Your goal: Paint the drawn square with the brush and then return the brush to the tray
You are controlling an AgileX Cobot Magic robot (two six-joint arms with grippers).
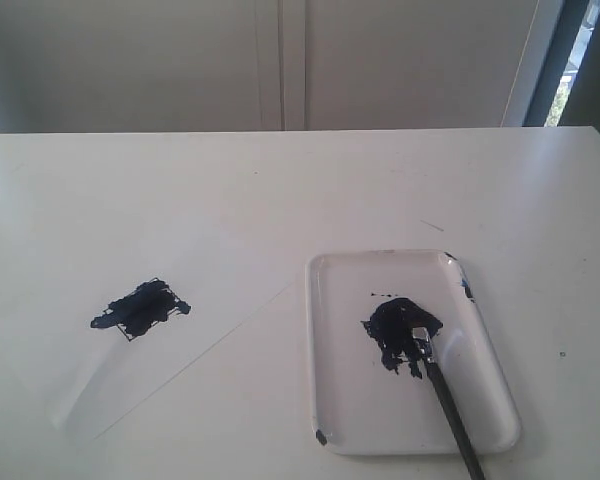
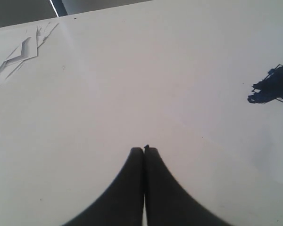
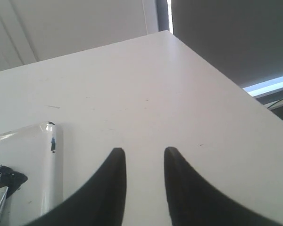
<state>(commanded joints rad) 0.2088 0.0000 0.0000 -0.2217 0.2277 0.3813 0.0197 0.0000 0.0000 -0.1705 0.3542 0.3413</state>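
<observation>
Overhanging the tray [image 1: 345, 400] rim, the brush [image 1: 445, 395] could tip out — right tool [image 3: 144, 150] spread, left tool [image 2: 144, 149] pressed together, both empty.

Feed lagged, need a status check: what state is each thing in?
tray: on table, dark blue paint blotch inside
brush: lying in tray, bristles on blotch, handle overhanging rim
drawn square: smeared with dark blue paint
left gripper: shut, empty
right gripper: open, empty

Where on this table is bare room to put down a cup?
The widest free patch is the bare table behind the tray and the paper sheet. A narrower strip lies between the paper's edge and the tray. The tray's right half is crowded with a paint blotch and the brush.
</observation>
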